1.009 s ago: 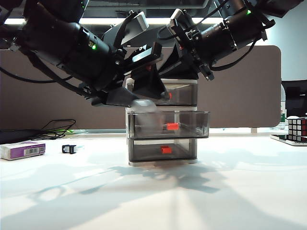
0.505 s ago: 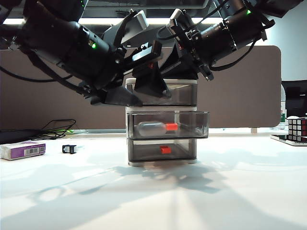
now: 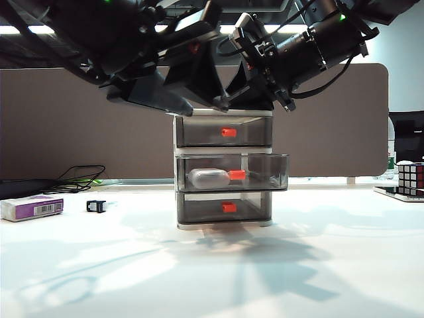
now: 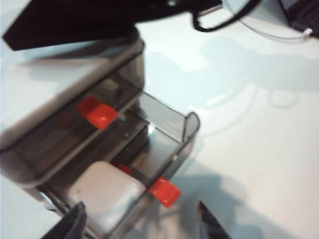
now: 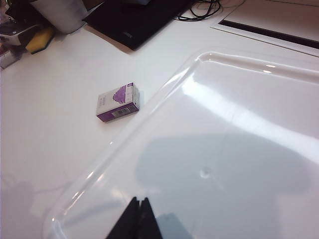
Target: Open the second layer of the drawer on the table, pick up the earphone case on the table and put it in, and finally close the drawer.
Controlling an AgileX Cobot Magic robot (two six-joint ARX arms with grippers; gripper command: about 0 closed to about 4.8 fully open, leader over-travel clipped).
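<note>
Looking across the table (image 3: 331, 278) from the exterior camera, you see the earphone case (image 3: 209, 178) lying inside the pulled-out second layer of the drawer (image 3: 265, 173). The left gripper (image 3: 173, 98) hangs above the cabinet's top with nothing in it; the right gripper (image 3: 265, 99) sits at the top's right side. On the left wrist camera, your left gripper (image 4: 138, 225) shows its fingers spread apart, empty, above the earphone case (image 4: 105, 193). On the right wrist camera, the right gripper (image 5: 138, 218) has its tips pressed together against the cabinet's white top.
</note>
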